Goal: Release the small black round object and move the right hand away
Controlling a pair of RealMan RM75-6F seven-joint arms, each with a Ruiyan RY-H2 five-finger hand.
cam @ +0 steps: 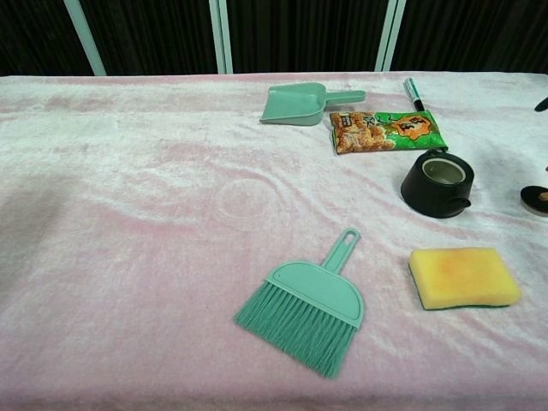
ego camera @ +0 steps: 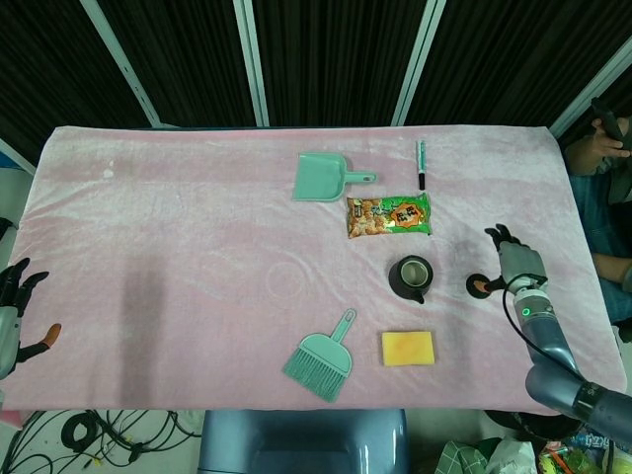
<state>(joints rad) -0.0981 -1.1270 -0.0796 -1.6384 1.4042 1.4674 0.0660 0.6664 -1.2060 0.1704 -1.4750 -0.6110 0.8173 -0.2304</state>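
Note:
The small black round object (ego camera: 480,285) with an orange centre lies flat on the pink cloth, to the right of the black pot (ego camera: 412,277). In the chest view the object (cam: 537,199) is cut by the right edge. My right hand (ego camera: 515,261) sits just to its right and slightly beyond it, fingers spread and nothing in them; it is not touching the object. Only a dark fingertip (cam: 542,104) of that hand shows in the chest view. My left hand (ego camera: 14,296) hangs off the table's left end, fingers apart and holding nothing.
A yellow sponge (ego camera: 408,348) and a green brush (ego camera: 321,359) lie near the front edge. A snack bag (ego camera: 389,215), a green dustpan (ego camera: 322,178) and a pen (ego camera: 421,162) lie further back. A person (ego camera: 604,148) sits at the far right.

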